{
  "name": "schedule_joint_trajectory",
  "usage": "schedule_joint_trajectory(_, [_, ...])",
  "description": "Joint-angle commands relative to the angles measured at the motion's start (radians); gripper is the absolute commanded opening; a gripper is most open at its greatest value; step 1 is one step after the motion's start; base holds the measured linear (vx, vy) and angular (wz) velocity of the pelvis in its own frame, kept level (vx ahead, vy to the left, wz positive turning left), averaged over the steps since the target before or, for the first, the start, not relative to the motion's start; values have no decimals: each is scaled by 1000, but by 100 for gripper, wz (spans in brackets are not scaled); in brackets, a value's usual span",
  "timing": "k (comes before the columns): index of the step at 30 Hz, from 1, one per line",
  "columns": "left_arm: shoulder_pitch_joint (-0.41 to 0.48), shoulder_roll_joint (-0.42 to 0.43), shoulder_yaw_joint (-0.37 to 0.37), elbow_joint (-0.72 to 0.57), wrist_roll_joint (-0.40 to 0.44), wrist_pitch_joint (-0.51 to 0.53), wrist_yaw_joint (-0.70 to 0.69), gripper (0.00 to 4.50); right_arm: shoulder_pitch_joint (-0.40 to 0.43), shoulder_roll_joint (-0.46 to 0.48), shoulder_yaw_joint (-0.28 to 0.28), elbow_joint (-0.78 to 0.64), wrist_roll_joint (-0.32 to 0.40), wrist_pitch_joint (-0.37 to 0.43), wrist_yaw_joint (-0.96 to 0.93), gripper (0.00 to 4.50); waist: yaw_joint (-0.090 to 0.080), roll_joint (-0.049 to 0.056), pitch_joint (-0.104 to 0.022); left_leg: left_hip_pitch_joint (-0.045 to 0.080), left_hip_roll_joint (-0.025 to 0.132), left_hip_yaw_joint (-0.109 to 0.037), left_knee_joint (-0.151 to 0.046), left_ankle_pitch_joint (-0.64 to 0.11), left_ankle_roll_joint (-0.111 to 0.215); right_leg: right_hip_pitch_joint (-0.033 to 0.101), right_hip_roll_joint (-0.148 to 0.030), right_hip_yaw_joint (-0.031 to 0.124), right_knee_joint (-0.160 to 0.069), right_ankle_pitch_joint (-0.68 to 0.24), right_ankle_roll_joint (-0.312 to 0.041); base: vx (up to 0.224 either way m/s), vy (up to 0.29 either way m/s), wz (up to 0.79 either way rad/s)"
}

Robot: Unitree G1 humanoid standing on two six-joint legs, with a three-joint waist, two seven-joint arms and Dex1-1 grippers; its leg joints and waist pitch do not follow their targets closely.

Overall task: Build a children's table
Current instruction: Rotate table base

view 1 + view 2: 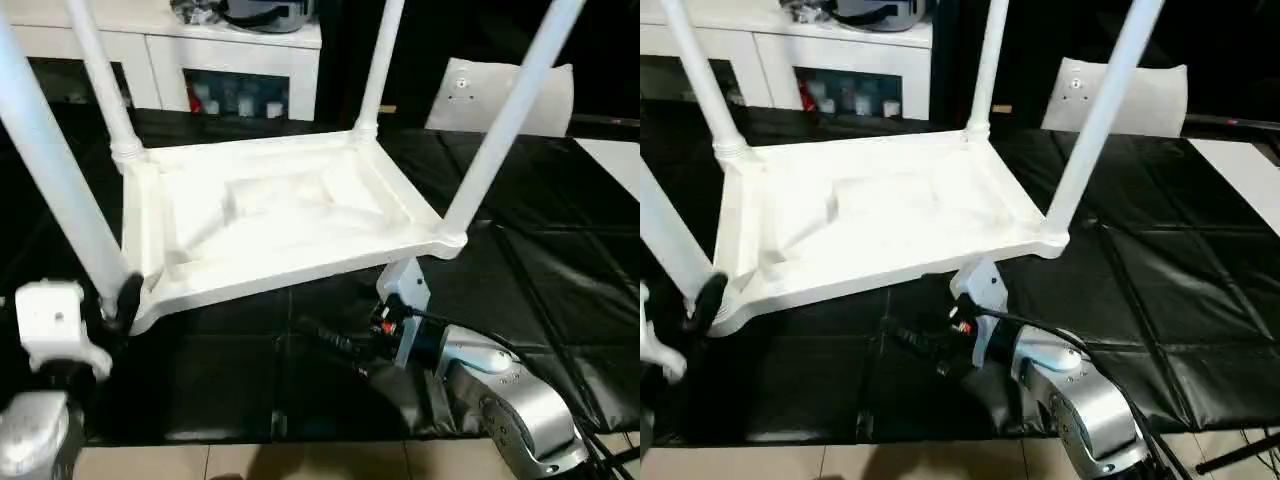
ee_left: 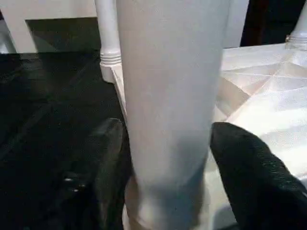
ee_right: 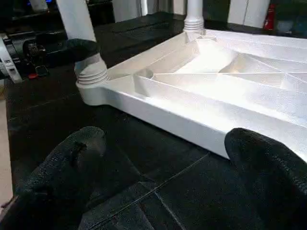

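Left gripper [image 2: 168, 158], at about eight o'clock in the head views, straddles the near-left tapered round white plastic leg [image 1: 55, 170] just above its corner socket; its two black fingers [image 2: 108, 163] stand on either side of the leg, and whether they press on it or stand slightly off cannot be told. That leg rises from the gripper toward eleven o'clock. The all-white plastic children's table [image 1: 270, 215] lies upside down on the black sheet-covered worktable [image 1: 560, 270], its square top with the ribbed underside facing up, spreading from the left gripper toward one o'clock. All four legs stand upright in the round corner sockets.

Right gripper [image 3: 168, 177], at about five o'clock on its silver forearm [image 1: 510, 400], sits just beside the near edge of the table top, its black fingers [image 3: 72, 163] spread wide with nothing between them; the table edge lies ahead of it at twelve o'clock, apart from the fingertips.

Behind the table, a white cabinet with dark openings [image 1: 200, 60] stands at eleven o'clock and a white chair back [image 1: 500, 95] at one o'clock.
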Motion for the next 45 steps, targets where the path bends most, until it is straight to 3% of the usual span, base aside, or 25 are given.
schedule_joint_trajectory(1, [-20,14,12,21,-19,2,-18,353,1,2,-11,8,-11,-8,-17,450,0,28,-37,1,44,-14,-106,-312,-42,27,-48,48,-67,-216,-140,0,0,0])
schedule_joint_trajectory(5, [-65,56,-2,66,-85,7,-118,368,-9,9,-3,24,-17,-15,-14,450,1,27,-37,3,46,-13,-108,-322,-45,24,-50,50,-66,-246,-147,0,0,0])
schedule_joint_trajectory(6, [-72,65,-5,72,-98,5,-143,385,-13,10,-6,35,-21,-11,-19,450,1,19,-37,2,47,-13,-109,-320,-44,24,-51,50,-66,-255,-147,0,0,0])
schedule_joint_trajectory(7, [-73,66,-5,72,-99,5,-145,385,-14,11,-7,36,-22,-10,-20,450,0,23,-37,2,47,-13,-108,-318,-46,24,-50,50,-64,-253,-149,0,0,0])
schedule_joint_trajectory(8, [-81,77,-6,76,-131,17,-183,385,-25,12,-10,55,-37,-4,-38,450,-2,13,-36,2,47,-10,-108,-315,-46,23,-49,51,-67,-256,-148,0,0,0])
schedule_joint_trajectory(11, [-82,108,-20,75,-170,31,-264,420,-51,30,-21,98,-68,23,-99,450,0,14,-35,6,46,-8,-110,-318,-54,18,-48,52,-65,-284,-150,0,0,0])
schedule_joint_trajectory(13, [-74,127,-33,59,-210,57,-325,420,-72,44,-29,137,-98,34,-151,450,-1,13,-36,8,46,-8,-109,-319,-60,15,-48,52,-63,-288,-151,0,0,0])
schedule_joint_trajectory(19, [-7,190,-102,-55,-358,161,-501,420,-127,71,-27,272,-173,60,-250,450,6,18,-36,11,47,-4,-112,-327,-83,13,-45,53,-58,-254,-157,0,0,0])
schedule_joint_trajectory(23, [38,221,-180,-155,-428,241,-565,420,-174,82,-29,392,-229,75,-324,450,4,10,-35,7,45,1,-112,-310,-86,17,-44,53,-56,-253,-156,0,0,0])
schedule_joint_trajectory(24, [42,222,-211,-183,-444,262,-573,420,-191,86,-29,431,-240,66,-334,450,3,4,-35,8,44,3,-112,-309,-81,17,-44,54,-59,-275,-148,0,0,0])
schedule_joint_trajectory(29, [19,216,-279,-241,-486,319,-574,420,-230,105,-17,494,-248,37,-323,450,-9,2,-34,5,44,2,-113,-320,-80,19,-45,56,-63,-336,-123,0,0,0])
schedule_joint_trajectory(32, [-4,207,-318,-273,-510,353,-570,420,-253,123,-10,524,-252,16,-314,450,-19,-7,-35,2,44,3,-111,-299,-78,21,-44,56,-63,-322,-125,0,0,0])
schedule_joint_trajectory(34, [-21,197,-342,-289,-530,377,-562,420,-267,135,-5,544,-257,2,-313,450,-21,-3,-36,4,45,3,-109,-290,-80,19,-42,56,-60,-304,-134,0,0,0])
schedule_joint_trajectory(37, [-48,188,-386,-307,-546,409,-554,420,-298,161,1,591,-269,-22,-308,450,-29,-9,-36,-2,45,5,-110,-278,-83,23,-41,55,-57,-281,-148,0,0,0])
schedule_joint_trajectory(38, [-57,180,-395,-307,-547,415,-548,420,-306,166,3,601,-273,-30,-306,450,-31,-7,-38,-1,45,4,-108,-274,-85,23,-40,56,-57,-284,-146,0,0,0])
schedule_joint_trajectory(43, [-104,151,-432,-295,-553,444,-549,420,-334,187,9,639,-284,-54,-297,450,-35,-15,-39,-2,44,8,-103,-262,-85,22,-36,61,-55,-280,-146,0,0,0])
schedule_joint_trajectory(45, [-130,148,-447,-285,-553,455,-553,420,-343,196,10,653,-290,-64,-291,450,-35,-12,-39,-4,41,9,-101,-259,-82,20,-33,64,-54,-290,-142,0,0,0])
